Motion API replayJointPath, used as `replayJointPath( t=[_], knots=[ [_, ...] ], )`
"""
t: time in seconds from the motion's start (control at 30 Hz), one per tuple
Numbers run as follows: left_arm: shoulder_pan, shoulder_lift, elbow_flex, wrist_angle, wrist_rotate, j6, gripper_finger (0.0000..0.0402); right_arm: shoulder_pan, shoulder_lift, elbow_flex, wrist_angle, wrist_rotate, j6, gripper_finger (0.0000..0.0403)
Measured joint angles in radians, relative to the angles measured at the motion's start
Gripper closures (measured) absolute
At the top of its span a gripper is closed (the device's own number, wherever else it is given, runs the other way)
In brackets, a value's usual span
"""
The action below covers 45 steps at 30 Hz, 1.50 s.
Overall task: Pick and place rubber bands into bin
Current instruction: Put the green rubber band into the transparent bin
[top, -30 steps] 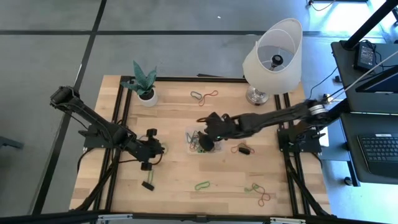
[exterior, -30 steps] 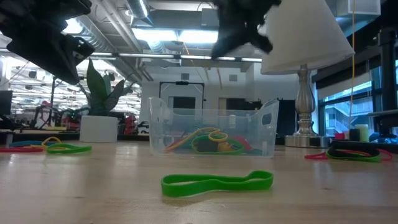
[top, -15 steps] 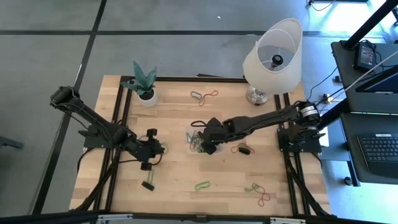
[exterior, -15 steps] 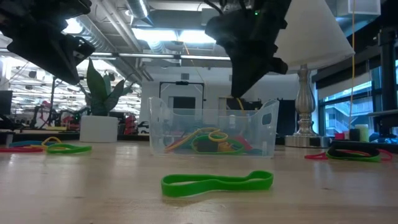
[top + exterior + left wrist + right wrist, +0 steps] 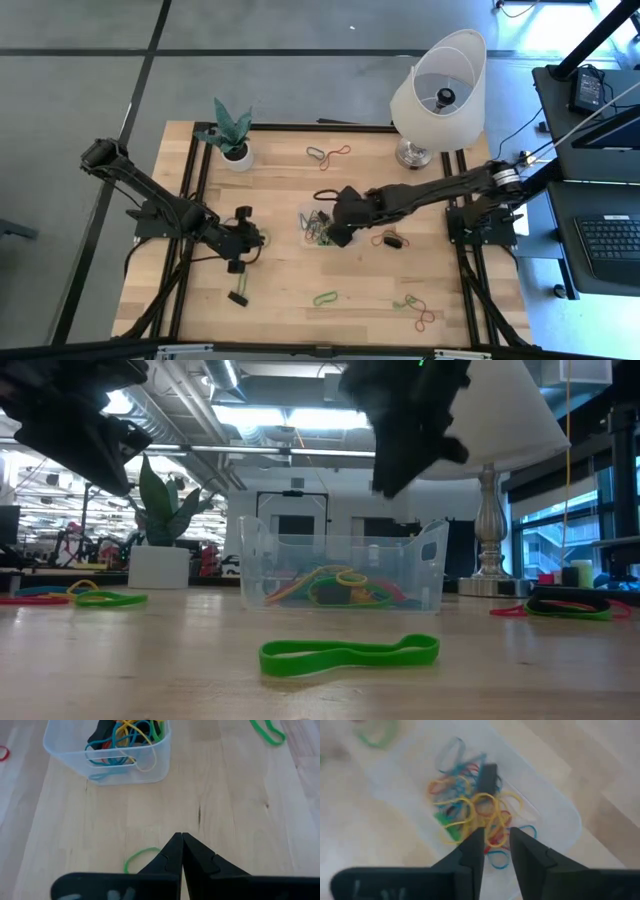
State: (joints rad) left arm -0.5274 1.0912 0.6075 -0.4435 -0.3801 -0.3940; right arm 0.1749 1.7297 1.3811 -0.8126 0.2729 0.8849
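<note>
The clear bin [image 5: 312, 213] stands mid-table and holds several coloured rubber bands [image 5: 465, 807]. My right gripper [image 5: 496, 840] hangs open above the bin [image 5: 340, 570], pointing steeply down, with nothing between its fingers. My left gripper [image 5: 181, 837] is shut and holds nothing. It hovers over the table to the left of the bin [image 5: 107, 750], and a green band [image 5: 140, 857] lies flat on the wood just under it. More rubber bands lie loose on the table: one green [image 5: 325, 298], a cluster [image 5: 415, 305] near the front right, and a red and black pair [image 5: 388, 238].
A white lamp [image 5: 440, 90] stands at the far right and a potted plant [image 5: 235, 150] at the far left. More bands [image 5: 328, 153] lie near the far edge. A small dark object [image 5: 238, 297] lies front left. Bare wood stretches in front of the bin.
My right gripper has tipped more steeply downward over the bin, dipped toward it and come back up a little. Its fingers have parted from shut to open. My left arm has kept still.
</note>
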Motion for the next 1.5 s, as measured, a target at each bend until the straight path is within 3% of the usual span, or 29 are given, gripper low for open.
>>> replayJointPath(
  t=[0.27, 0.4, 0.6, 0.8, 1.0, 1.3, 1.5],
  knots=[
    [0.003, 0.0, 0.0, 0.006, -0.014, -0.015, 0.0397, 0.135, -0.242, -0.136, 0.08, 0.109, -0.091, 0.0338],
    [0.049, 0.001, 0.0, 0.006, 0.037, -0.056, 0.038, 0.226, -0.383, -0.306, 0.167, 0.144, 0.016, 0.0357],
    [0.185, 0.026, 0.034, -0.068, 0.163, -0.075, 0.0319, 0.337, -0.556, -0.53, 0.244, 0.146, 0.179, 0.038],
    [0.346, 0.152, 0.114, -0.175, 0.25, -0.128, 0.0266, 0.385, -0.687, -0.682, 0.272, 0.147, 0.222, 0.0396],
    [0.43, 0.344, 0.164, -0.217, 0.407, -0.159, 0.0247, 0.406, -0.805, -0.764, 0.27, 0.147, 0.176, 0.0391],
    [0.438, 0.558, 0.213, -0.269, 0.423, -0.251, 0.0271, 0.425, -0.969, -0.833, 0.263, 0.146, 0.036, 0.0387],
    [0.415, 0.583, 0.307, -0.349, 0.399, -0.275, 0.0378, 0.424, -1.041, -0.849, 0.247, 0.146, -0.036, 0.0394]
  ],
)
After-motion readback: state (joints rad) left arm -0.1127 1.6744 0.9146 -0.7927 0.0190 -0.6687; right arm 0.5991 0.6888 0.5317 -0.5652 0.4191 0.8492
